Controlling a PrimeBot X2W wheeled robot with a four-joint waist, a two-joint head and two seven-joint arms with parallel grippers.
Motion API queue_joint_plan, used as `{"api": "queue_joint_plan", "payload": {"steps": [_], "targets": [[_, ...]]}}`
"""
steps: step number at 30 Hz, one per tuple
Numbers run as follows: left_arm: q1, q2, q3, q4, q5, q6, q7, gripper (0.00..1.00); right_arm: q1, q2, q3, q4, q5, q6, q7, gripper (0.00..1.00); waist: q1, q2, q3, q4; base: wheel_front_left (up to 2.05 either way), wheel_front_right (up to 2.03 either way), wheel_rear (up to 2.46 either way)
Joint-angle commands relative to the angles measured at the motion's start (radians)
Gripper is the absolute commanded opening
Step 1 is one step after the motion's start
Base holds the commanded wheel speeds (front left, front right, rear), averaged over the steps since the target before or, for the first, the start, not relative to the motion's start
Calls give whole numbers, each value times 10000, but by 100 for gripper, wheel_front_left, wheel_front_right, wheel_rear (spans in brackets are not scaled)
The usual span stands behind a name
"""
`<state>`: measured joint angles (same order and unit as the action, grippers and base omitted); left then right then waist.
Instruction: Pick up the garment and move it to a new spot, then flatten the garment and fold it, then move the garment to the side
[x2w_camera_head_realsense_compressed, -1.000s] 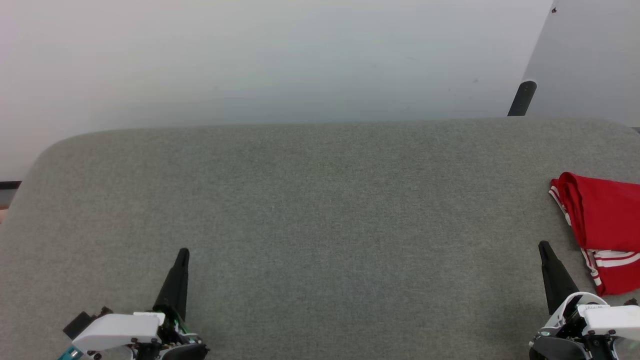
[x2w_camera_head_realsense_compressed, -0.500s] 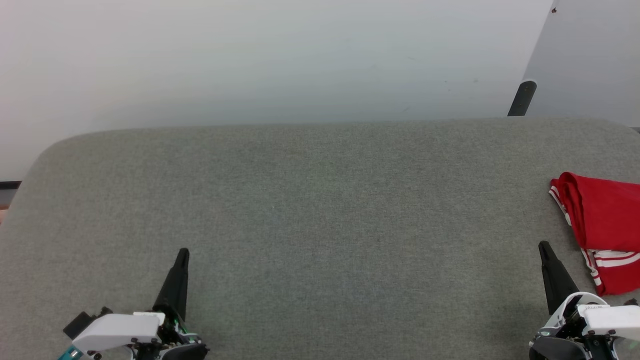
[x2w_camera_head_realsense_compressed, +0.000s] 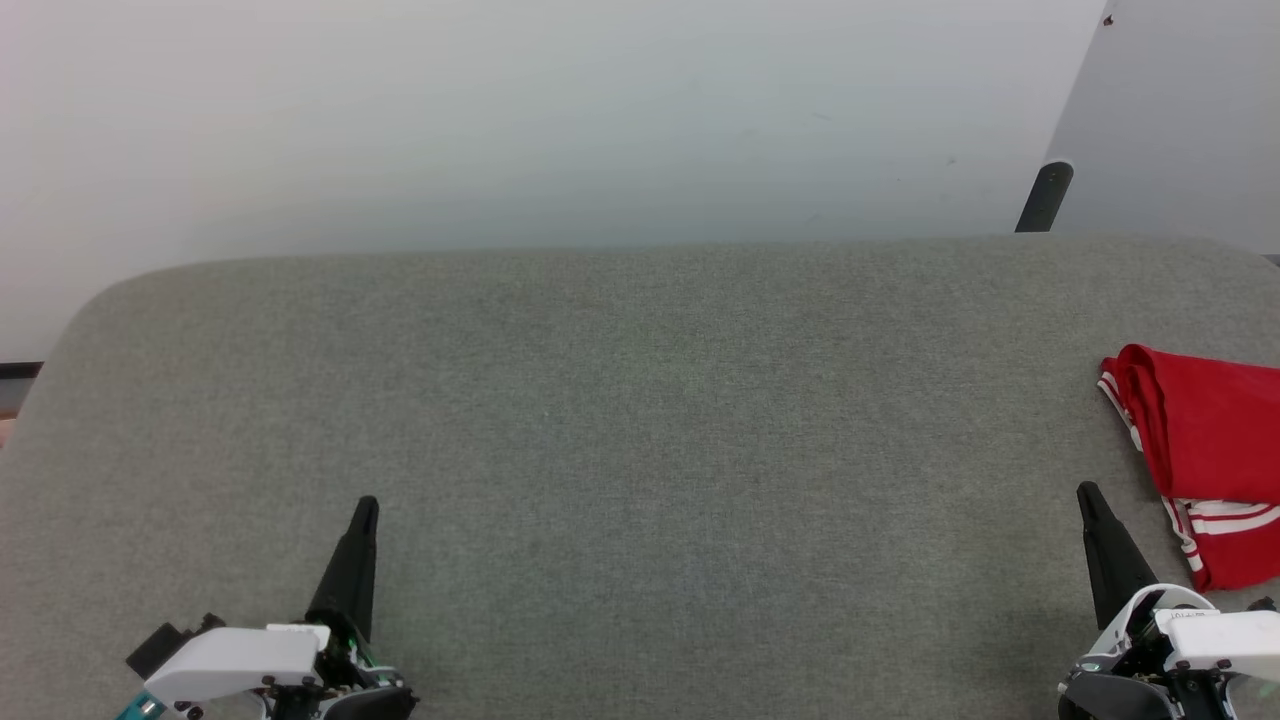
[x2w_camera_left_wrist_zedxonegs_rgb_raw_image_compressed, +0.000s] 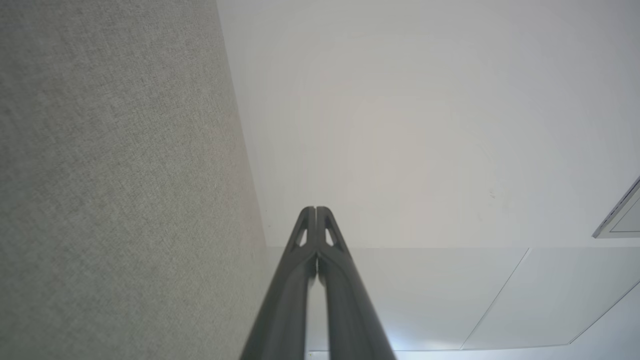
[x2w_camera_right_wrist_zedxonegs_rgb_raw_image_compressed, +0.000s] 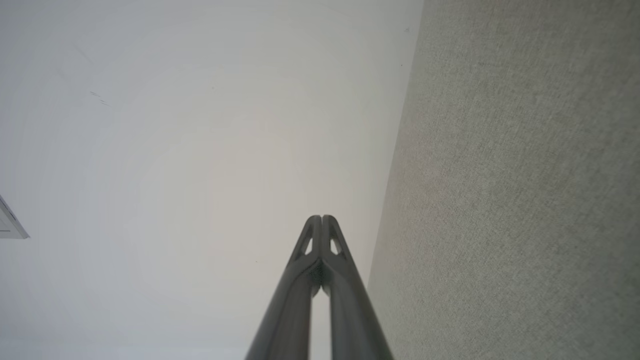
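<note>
Against a pale backdrop, grey fabric surface, garment at right edge

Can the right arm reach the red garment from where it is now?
Probably yes. The garment lies on the grey surface close beside the right gripper, a little ahead and to its right, with nothing between them. The jaws are shut, so they must open first.
</note>
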<state>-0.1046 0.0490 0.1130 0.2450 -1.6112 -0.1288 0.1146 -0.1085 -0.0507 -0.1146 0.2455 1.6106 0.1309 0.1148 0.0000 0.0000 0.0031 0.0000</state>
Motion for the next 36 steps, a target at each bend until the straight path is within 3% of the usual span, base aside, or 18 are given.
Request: {"api": "queue_joint_plan", "payload": {"steps": [1, 36], "targets": [[-95, -1, 26, 9, -31, -35, 29, 0, -27, 28, 1, 1, 42, -3, 11, 0, 0, 0, 0, 0, 0, 0, 0], [-94, -1, 24, 8, -33, -36, 26, 0, -27, 28, 3, 1, 44, -3, 9, 0, 0, 0, 0, 0, 0, 0, 0]]}}
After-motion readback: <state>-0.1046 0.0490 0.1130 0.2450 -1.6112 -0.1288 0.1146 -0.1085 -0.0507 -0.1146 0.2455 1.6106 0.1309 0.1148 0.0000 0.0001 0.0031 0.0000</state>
